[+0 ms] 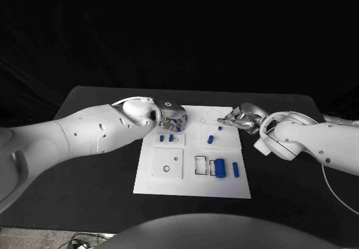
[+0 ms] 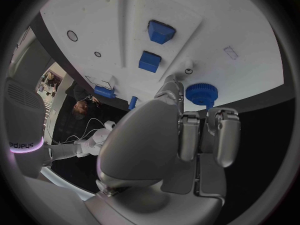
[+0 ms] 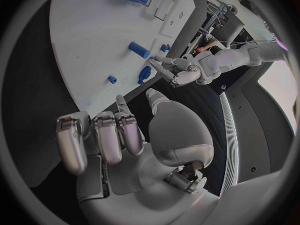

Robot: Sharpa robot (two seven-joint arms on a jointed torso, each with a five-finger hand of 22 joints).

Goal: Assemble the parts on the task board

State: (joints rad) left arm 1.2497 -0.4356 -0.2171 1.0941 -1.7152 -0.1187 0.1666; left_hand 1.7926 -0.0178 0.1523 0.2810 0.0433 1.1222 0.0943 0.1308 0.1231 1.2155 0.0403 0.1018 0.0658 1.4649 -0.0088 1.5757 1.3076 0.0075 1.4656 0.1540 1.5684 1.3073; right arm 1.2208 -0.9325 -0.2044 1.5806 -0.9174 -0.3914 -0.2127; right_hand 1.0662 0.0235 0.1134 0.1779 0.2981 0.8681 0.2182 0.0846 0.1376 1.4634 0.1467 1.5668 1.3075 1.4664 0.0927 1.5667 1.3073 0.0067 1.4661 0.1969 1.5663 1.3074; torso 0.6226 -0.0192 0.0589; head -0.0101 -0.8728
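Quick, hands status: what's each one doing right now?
Left hand: holds a blue gear at its fingertips over the task board.
Right hand: fingers curled, holding nothing visible.

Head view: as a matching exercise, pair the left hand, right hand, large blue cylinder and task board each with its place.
1. left hand
2. right hand
3. large blue cylinder
4. task board

A. on the board's near right part, beside a rectangular outline
B. middle of the black table
C. over the board's far left part
D. at the board's far right edge

Pairs: 1-C, 2-D, 3-A, 4-B.
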